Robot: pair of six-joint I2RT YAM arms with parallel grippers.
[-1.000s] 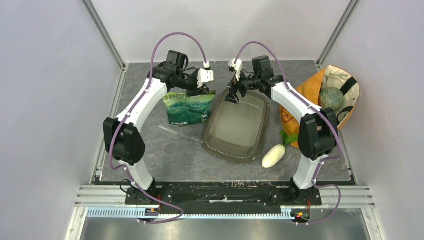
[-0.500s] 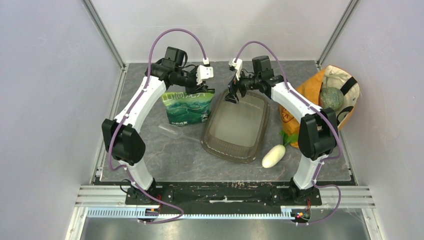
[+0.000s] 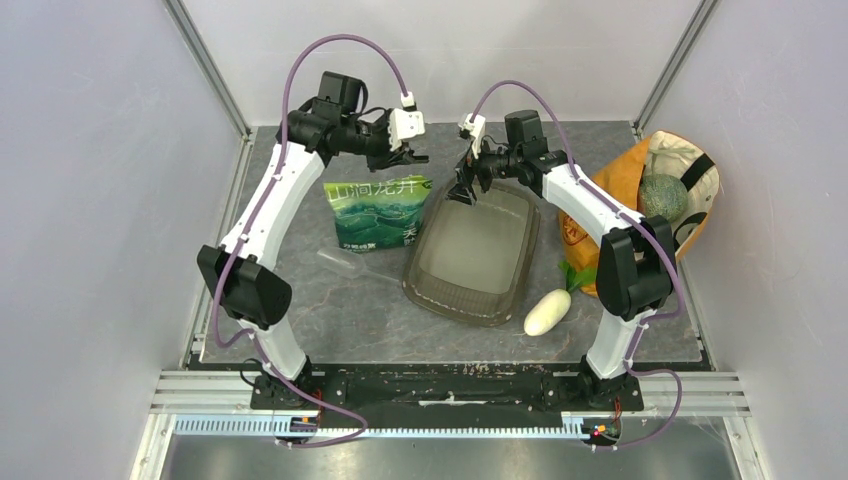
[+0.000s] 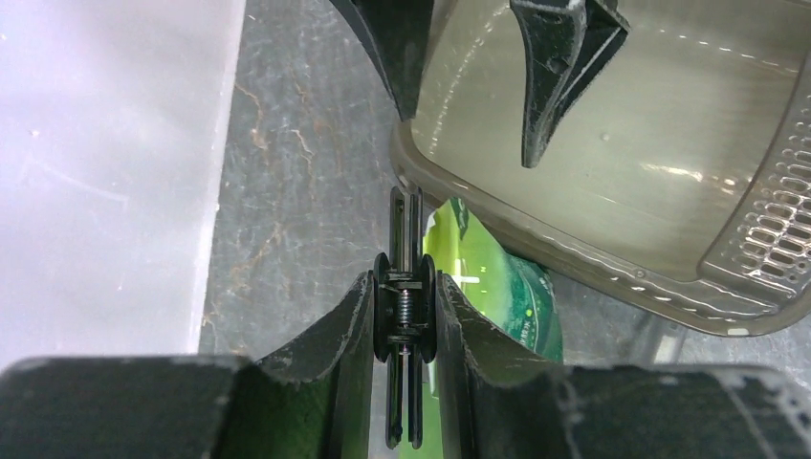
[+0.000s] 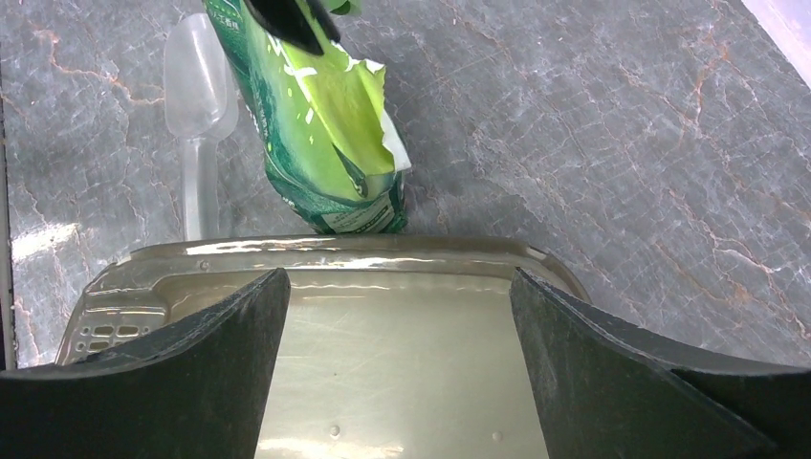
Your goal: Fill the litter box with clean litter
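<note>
— Now, where is the litter box [image 3: 478,258] to be found?

— It is set flat near the middle of the grey stone-patterned table [image 3: 300,315], with its long side running away from the arm bases. Its glossy floor is exposed from wall to wall. A perforated panel [image 4: 765,239] is seen at one end in both wrist views.

— And what is placed around it?

— A green pouch [image 3: 380,212] is laid against its left rim, touching it. One end of the pouch is torn open, and its lime-green outside is shown in the right wrist view. What is inside cannot be told. A clear scoop [image 3: 343,263] is laid on the table just beside the pouch's near edge. A white vegetable [image 3: 547,312] is laid just beside the box's near right corner. An orange-and-cream bag [image 3: 650,145], with a green melon [image 3: 662,197] in it, is set at the table's right edge.

— How are the left jaws held?

— The left gripper [image 4: 405,287] is raised above the far edge of the pouch, and its jaws are clamped on a black spring clip [image 4: 406,239]. Whether the clip is fastened to the pouch cannot be told.

— And the right?

— The right gripper [image 5: 400,287] is hung over the far left corner of the box. Its jaws are spread wide and nothing is gripped between them. The box's left rim is framed between the fingers [image 5: 191,373].
</note>
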